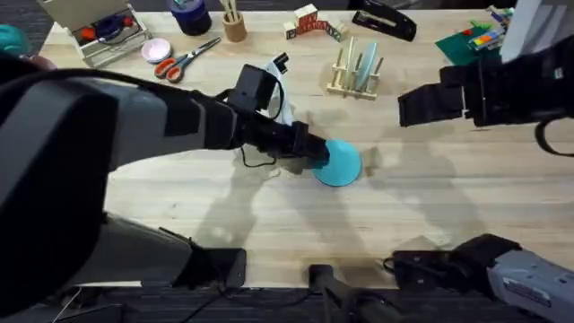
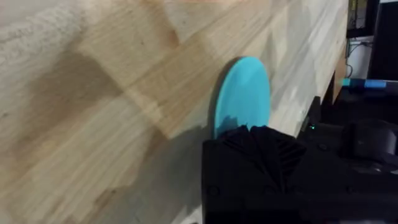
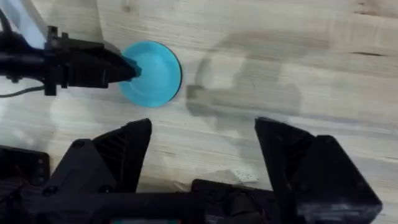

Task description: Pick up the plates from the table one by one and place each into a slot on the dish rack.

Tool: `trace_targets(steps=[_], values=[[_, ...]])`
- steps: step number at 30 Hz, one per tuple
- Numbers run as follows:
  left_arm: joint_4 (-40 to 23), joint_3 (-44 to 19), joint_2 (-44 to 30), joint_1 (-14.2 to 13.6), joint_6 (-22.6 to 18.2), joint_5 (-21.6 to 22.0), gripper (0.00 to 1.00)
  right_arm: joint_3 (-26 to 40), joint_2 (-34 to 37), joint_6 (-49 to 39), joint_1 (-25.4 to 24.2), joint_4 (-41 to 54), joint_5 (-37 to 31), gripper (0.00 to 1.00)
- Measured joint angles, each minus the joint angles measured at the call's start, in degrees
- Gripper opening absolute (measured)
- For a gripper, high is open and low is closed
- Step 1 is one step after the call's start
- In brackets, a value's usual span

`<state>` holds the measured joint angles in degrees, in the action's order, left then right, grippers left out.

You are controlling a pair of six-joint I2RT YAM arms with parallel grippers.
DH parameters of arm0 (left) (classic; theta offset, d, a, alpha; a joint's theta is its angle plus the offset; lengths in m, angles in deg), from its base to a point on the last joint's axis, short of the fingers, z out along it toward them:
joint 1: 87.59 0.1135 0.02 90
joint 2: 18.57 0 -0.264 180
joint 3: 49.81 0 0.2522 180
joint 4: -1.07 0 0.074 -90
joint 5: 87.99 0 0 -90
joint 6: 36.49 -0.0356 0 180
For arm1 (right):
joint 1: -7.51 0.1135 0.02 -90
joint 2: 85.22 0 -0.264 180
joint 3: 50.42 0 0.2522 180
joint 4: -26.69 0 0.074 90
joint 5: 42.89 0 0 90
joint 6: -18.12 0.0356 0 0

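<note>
Overhead: left gripper clamped on near edge of turquoise plate, mid-table, plate apparently tipped up off wood. Rack lies beyond, slightly right, pale plate already slotted. Right gripper spread wide, empty, hovering well apart. Left arm nearer; next move likely lift toward rack.
</note>
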<state>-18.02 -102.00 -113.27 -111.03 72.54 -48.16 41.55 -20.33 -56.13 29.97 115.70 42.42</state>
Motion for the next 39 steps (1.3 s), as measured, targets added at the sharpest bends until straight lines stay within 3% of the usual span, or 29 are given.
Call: trace_targets(steps=[12, 39], values=[[5.0, 0.0, -3.8, 0.1, 1.1, -1.9, 0.042, 0.0, 0.0, -0.5, 0.0, 0.0, 0.0, 0.995], [8.8, -0.1, -5.6, -0.7, 4.6, -3.2, 0.042, 0.0, 0.0, -1.3, 0.0, 0.0, 0.0, 0.995]])
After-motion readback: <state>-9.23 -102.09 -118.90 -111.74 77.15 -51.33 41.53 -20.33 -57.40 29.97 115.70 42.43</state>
